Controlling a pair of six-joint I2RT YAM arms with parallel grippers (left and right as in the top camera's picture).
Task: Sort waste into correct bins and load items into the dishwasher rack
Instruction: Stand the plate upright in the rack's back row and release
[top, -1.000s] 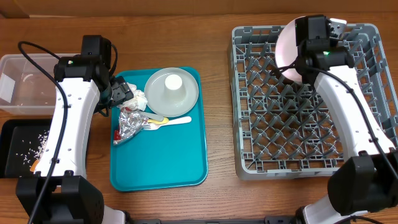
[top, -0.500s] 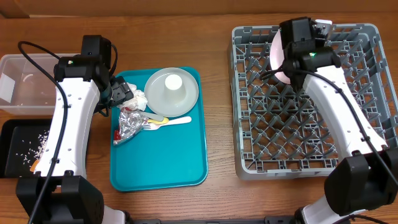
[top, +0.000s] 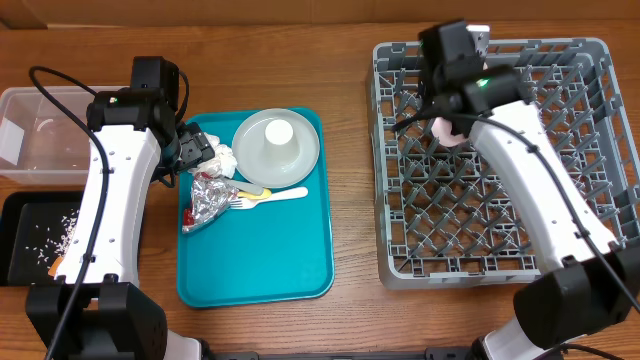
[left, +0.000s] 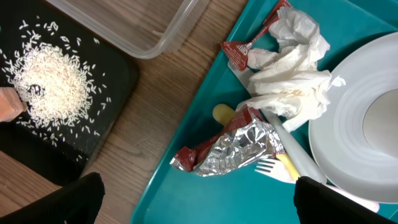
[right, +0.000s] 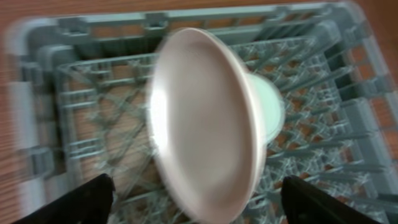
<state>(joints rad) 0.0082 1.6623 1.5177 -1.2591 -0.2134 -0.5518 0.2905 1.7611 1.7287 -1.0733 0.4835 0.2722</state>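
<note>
Silver crumpled foil (left: 233, 146) lies on the teal tray (left: 180, 205) under the left gripper (left: 199, 196), jaws open. Farther off, the right gripper (right: 202, 196) has open jaws; the pinkish white round plate (right: 199, 124) stands on edge in the grey plastic rack (right: 81, 93).

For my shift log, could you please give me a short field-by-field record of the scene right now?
left gripper: open, empty, over teal tray
right gripper: open, facing pinkish plate
pinkish plate: on edge in dishwasher rack, green plate behind
black tray: rice
teal tray: napkin, foil, bowl
</note>
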